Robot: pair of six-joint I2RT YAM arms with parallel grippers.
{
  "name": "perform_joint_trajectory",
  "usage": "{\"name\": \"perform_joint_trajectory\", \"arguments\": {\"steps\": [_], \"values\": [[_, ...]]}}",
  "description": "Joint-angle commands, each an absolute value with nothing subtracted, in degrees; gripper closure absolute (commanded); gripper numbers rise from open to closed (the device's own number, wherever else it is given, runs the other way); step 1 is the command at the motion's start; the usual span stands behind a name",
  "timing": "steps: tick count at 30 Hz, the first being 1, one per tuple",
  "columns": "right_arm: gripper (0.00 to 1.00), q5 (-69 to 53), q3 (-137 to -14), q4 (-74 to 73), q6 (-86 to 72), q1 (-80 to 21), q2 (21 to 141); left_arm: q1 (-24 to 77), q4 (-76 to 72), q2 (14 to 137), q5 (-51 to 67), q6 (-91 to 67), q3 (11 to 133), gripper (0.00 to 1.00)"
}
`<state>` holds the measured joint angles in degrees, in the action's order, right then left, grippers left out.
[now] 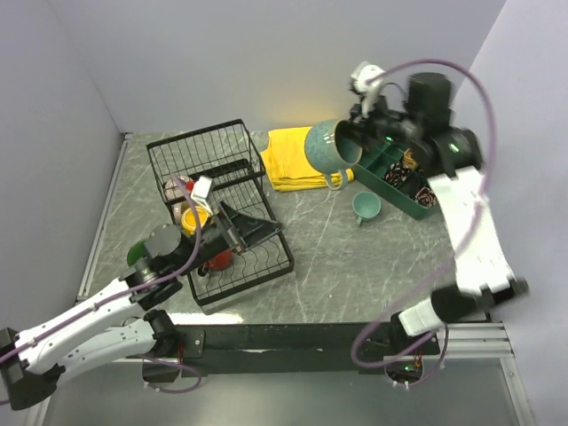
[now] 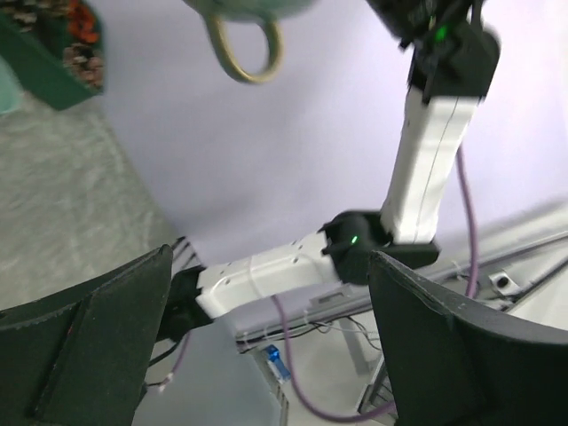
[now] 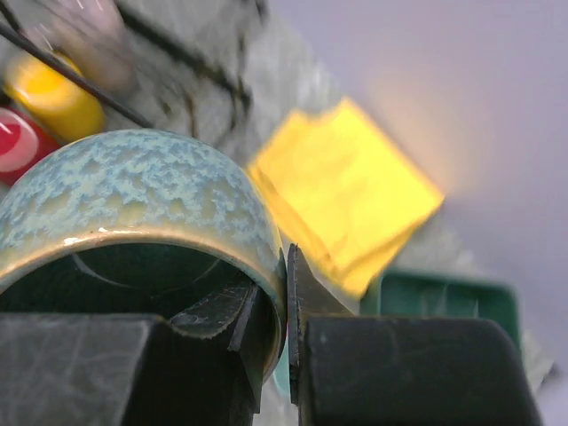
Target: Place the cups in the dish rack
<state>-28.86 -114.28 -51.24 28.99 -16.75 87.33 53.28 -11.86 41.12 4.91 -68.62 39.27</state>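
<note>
Two fingers of the right gripper pinched the rim of a speckled teal mug, held aloft near the yellow cloth. The left gripper gaped wide, empty, over the dish rack. A smaller teal cup sat on the grey marbled table, pale walls around. The left arm partly hid a yellow cup and a red cup in the rack.

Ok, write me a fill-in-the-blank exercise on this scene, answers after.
The right end effector pinches the speckled teal mug by its ____.
The left end effector is ____ and holds nothing.
The folded cloth beside the dish rack is ____.
Missing words: rim; open; yellow.
</note>
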Motion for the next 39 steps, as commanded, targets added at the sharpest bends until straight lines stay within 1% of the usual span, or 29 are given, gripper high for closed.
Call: {"name": "perform_joint_trajectory", "arguments": {"steps": [1,2,3,4,6,11,17,18,21,26,27,32,36,38,39], "values": [[1.0,-40.3,-108.7,-30.3,18.3,-17.2,76.1,53.0,-28.1,46.2,12.1,-67.8,45.2,0.04],[1.0,-41.0,-105.8,-25.6,13.1,-17.2,71.8,52.9,-30.3,47.1,13.7,-67.9,45.4,0.04],[1.0,-41.6,-100.8,-17.5,10.6,-17.7,69.7,52.8,-32.2,49.0,14.5,-68.0,45.8,0.04],[1.0,-41.6,-98.8,-14.3,8.2,-17.9,66.8,52.9,-34.3,50.0,15.2,-67.9,46.7,0.04],[1.0,-41.4,-96.7,-10.1,3.2,-19.6,65.3,52.9,-37.5,53.0,17.7,-67.9,48.2,0.03],[1.0,-39.3,-95.1,-6.5,-4.7,-22.7,63.7,52.9,-45.9,57.7,21.3,-69.6,50.8,0.04],[1.0,-35.0,-92.5,-5.6,-3.8,-25.8,63.7,52.8,-48.6,60.6,23.8,-71.8,53.1,0.03],[1.0,-34.5,-92.3,-5.9,-3.2,-26.0,64.0,52.9,-49.6,60.6,24.0,-72.8,53.2,0.02],[1.0,-33.0,-91.4,-5.1,-1.8,-27.1,64.3,52.8,-48.6,61.4,23.9,-72.9,54.4,0.02],[1.0,-31.2,-90.7,-3.3,-0.5,-27.9,64.8,52.9,-47.4,62.8,21.7,-73.2,55.4,0.08],[1.0,-30.8,-90.6,-2.6,-0.4,-28.1,64.7,52.9,-47.5,63.2,21.4,-73.6,55.5,0.11],[1.0,-31.6,-89.3,-1.9,2.9,-28.7,64.6,52.8,-46.5,65.4,21.1,-74.1,57.5,0.15],[1.0,-32.3,-86.9,-1.2,4.5,-29.3,63.8,52.9,-47.9,66.5,21.5,-75.3,58.4,0.27],[1.0,-32.3,-86.2,-1.1,4.9,-29.3,63.5,52.7,-47.5,66.4,21.5,-75.3,58.6,0.3],[1.0,-32.4,-86.0,-1.2,5.2,-29.3,63.4,52.8,-46.8,66.4,21.0,-75.1,58.4,0.33]]}}
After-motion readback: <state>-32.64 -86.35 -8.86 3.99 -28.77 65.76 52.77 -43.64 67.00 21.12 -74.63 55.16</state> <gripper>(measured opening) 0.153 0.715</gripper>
